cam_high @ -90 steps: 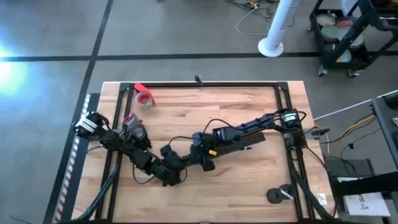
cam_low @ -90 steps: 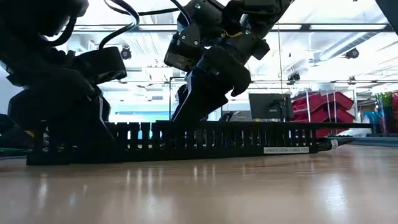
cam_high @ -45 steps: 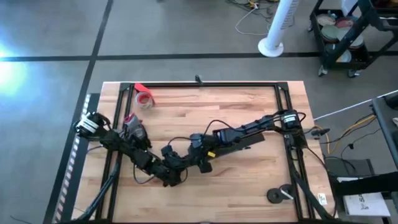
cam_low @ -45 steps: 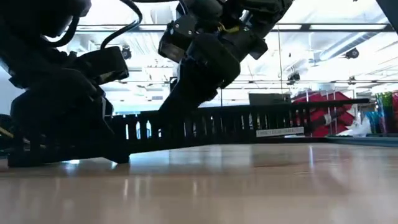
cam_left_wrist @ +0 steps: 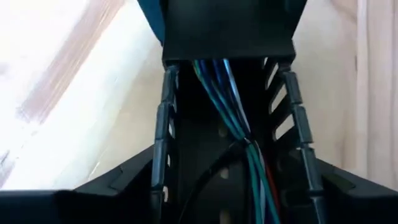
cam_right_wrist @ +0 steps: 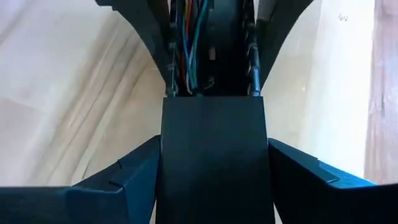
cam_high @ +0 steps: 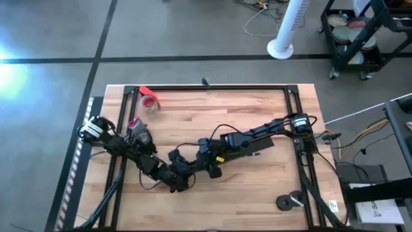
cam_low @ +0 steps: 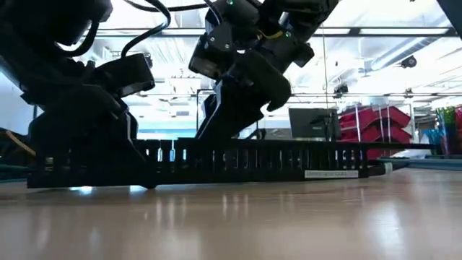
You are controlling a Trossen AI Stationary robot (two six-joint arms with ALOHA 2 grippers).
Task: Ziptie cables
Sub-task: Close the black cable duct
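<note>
Look for the cables [cam_left_wrist: 239, 118] down inside a black slotted duct [cam_low: 253, 162], running along its floor between the two comb-like walls; see them again from the other end in the right wrist view [cam_right_wrist: 189, 37], beyond a flat black piece that hides the rest. Expect thin, soft and light strands here, easy to bend and quick to spring apart or slip out through the slots, so better to gather them all together and take hold near the middle of the run, not at a loose end. Cannot make out the ziptie in any view; judge it stiff but whippy and slippery, best pinched close to one tip. Count one duct, lying flat on the wooden counter [cam_high: 257, 109] near its middle, and inside it about five strands: green, blue, one reddish, one dark, though cannot give the number for sure. Find the left gripper [cam_high: 180, 170] at one end of the duct, with fingers [cam_left_wrist: 93, 190] set on both sides of it and, as far as can be judged, pressing on its walls. Find the right gripper [cam_high: 205, 161] just beside, farther along the same duct, fingers [cam_right_wrist: 112, 186] closed on it in the same way. Count two arms, both busy, and one roll of red tape [cam_high: 149, 102] well apart, near the far left corner
</note>
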